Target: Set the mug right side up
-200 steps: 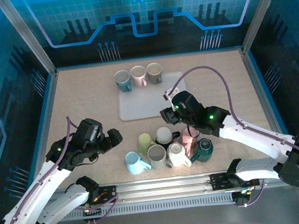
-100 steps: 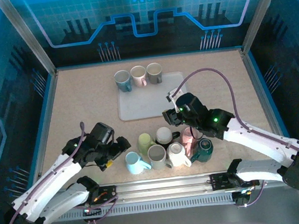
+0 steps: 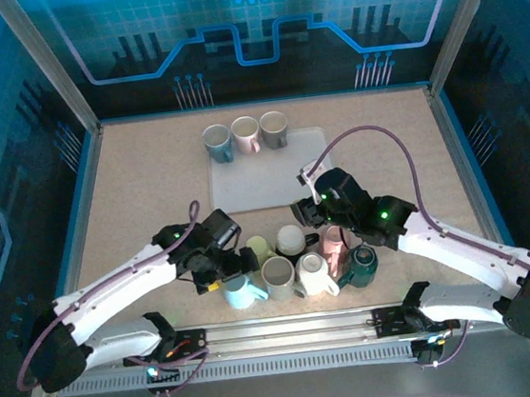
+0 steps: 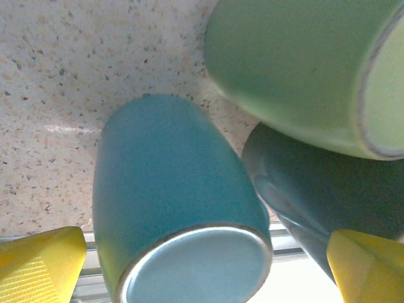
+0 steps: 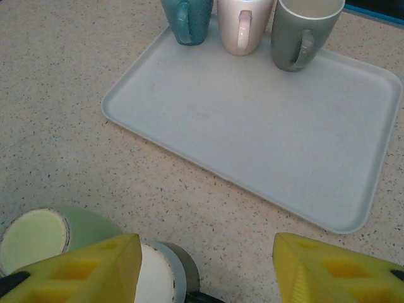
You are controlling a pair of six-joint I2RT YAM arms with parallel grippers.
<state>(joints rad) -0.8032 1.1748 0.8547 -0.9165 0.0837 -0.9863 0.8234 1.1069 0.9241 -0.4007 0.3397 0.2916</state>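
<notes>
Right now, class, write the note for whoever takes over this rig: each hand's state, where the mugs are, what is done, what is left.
Left hand: open wide, one finger on each side of the light blue mug, not gripping.
Right hand: open, empty, over the table near the tray.
Mugs: three upright mugs at the tray's far edge. The others are crowded on the table near the arms, the green mug base up.
Done: three upright.
Left: grip and turn the light blue mug, then check the others.
</notes>
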